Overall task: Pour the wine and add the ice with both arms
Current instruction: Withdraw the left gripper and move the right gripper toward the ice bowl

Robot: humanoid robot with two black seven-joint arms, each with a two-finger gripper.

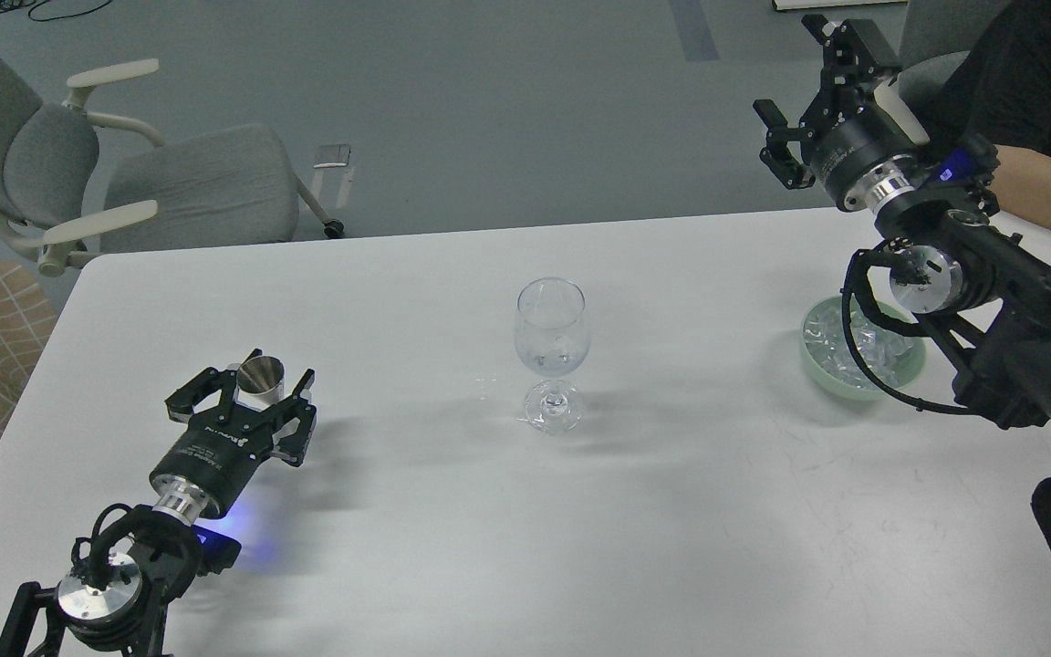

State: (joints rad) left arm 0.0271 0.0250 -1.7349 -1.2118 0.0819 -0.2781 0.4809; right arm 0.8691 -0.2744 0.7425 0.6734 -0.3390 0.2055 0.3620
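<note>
A clear stemmed glass (552, 339) stands upright at the middle of the white table (452, 538); I cannot tell whether wine is in it. My left gripper (244, 388) lies low over the table at the left, fingers spread, with a small steel measuring cup (261, 374) standing between them. My right gripper (785, 68) is raised high at the back right, open and empty. The ice (831, 333) fills a pale green bowl (854, 388) partly hidden behind my right arm.
A small clear glinting speck (483, 384) lies on the table left of the glass foot. A person's bare forearm (1050, 192) rests at the table's back right corner. A grey office chair (170, 187) stands beyond the far left edge.
</note>
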